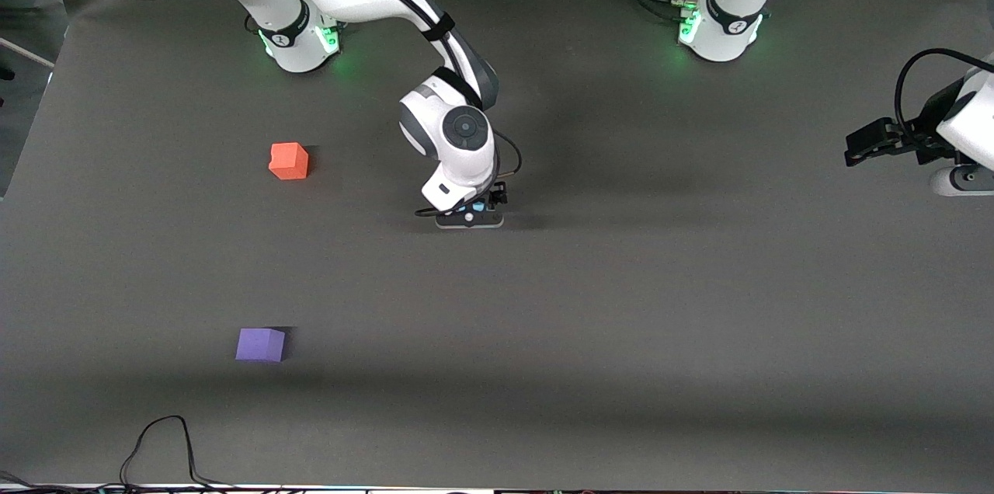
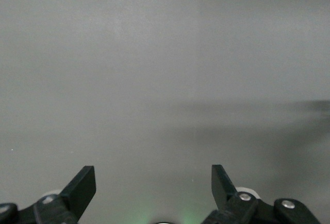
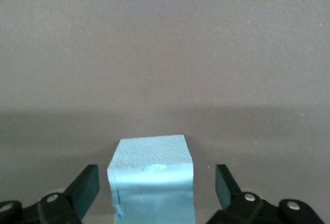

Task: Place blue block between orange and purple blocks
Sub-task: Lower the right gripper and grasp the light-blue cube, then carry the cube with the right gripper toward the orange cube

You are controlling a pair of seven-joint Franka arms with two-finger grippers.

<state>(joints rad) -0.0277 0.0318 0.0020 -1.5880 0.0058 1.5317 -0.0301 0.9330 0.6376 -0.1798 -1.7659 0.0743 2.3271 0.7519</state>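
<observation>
The blue block [image 3: 152,180] sits on the table [image 1: 621,307] between the two fingers [image 3: 85,185] of the right gripper [image 1: 471,216], with a clear gap on each side, so neither finger touches it; the jaws stand wide open around it and nothing is gripped. In the right wrist view the block's top face and one side face show, with a small nick at the edge where they meet. In the front view the right arm reaches down from its base to the middle of the table, and the wrist hides nearly all of the block; only a sliver of light blue shows under the hand. The left gripper [image 1: 858,148] waits at the left arm's end of the table, and its own wrist view shows its fingers [image 2: 80,188] spread apart with only bare table between them. There are three blocks in all, one of each colour. The orange block [image 1: 289,161] lies toward the right arm's end of the table, farther from the front camera than the blue one. The purple block [image 1: 261,344] lies nearer to that camera, well apart from the orange block and roughly in line with it. The blue block is well apart from both. There are two arms, each with one two-finger gripper.
</observation>
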